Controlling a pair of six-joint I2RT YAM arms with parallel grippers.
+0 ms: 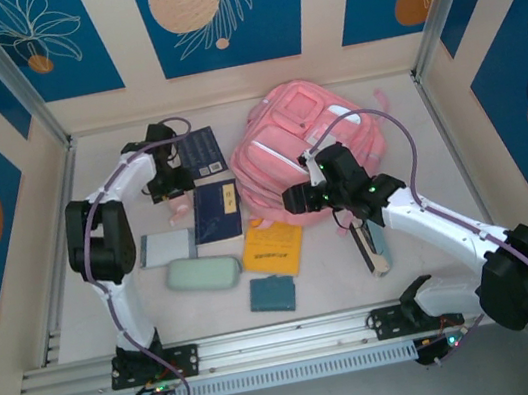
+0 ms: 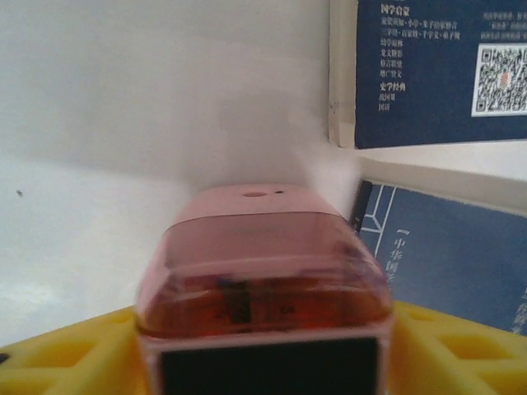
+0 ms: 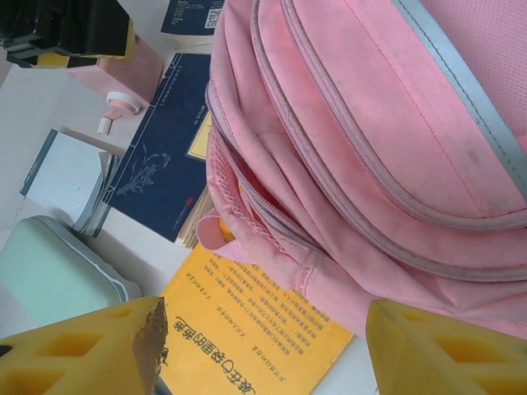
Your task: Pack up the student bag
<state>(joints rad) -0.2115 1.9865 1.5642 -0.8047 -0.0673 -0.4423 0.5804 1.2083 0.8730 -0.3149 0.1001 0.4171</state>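
I read the left tool (image 1: 176,194) at the far left of the desk (image 1: 203,314), closing on a small pink translucent plastic box (image 2: 262,263). In the left wrist view its yellow pads (image 2: 66,358) are on both sides of the box. Two dark blue paperback books lie just beside it, one farther (image 1: 201,152) and one nearer (image 1: 217,211). The large soft pink fabric backpack (image 1: 307,140) lies flat at the far centre-right of the desk, front pockets up. I cannot tell whether any zip is undone. The right tool (image 1: 297,198) sits at the bag's near-left corner, fingers spread wide with nothing between them. From the right wrist I see its yellow fingertips (image 3: 90,350) well apart above a yellow paperback book (image 3: 247,329), whose far edge runs under the bag. Nearer me lie a flat mint-green rounded case (image 1: 203,274), a grey-white notebook (image 1: 168,246) and a small teal booklet (image 1: 272,294). A long teal, cream and black item (image 1: 374,248) lies beneath the right forearm; I cannot identify it.
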